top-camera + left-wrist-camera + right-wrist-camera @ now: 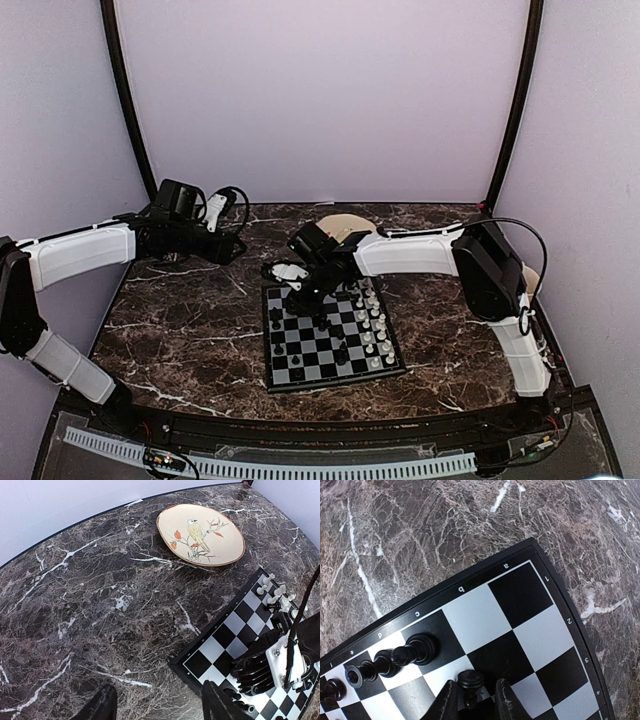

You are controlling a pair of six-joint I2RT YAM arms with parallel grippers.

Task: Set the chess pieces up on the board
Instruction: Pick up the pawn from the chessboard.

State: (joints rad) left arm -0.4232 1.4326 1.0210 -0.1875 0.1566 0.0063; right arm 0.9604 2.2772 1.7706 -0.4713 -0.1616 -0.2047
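The board [310, 362] lies in the middle of the table, with white chess pieces [373, 320] along its right side and black ones [277, 322] along its left. My right gripper [474, 702] hangs low over the board's [520, 630] far left corner. It is open around a black pawn [470, 682], which touches one finger and stands a little apart from the other. Other black pieces [414, 650] stand on the edge row beside it. My left gripper [160, 707] is open and empty above bare marble, left of the board's [225, 635] corner.
A beige plate [200, 532] painted with a bird lies beyond the board, partly hidden by the right arm [410, 255] in the top view. Dark marble runs all round the board. Black uprights and pale walls close in the back and sides.
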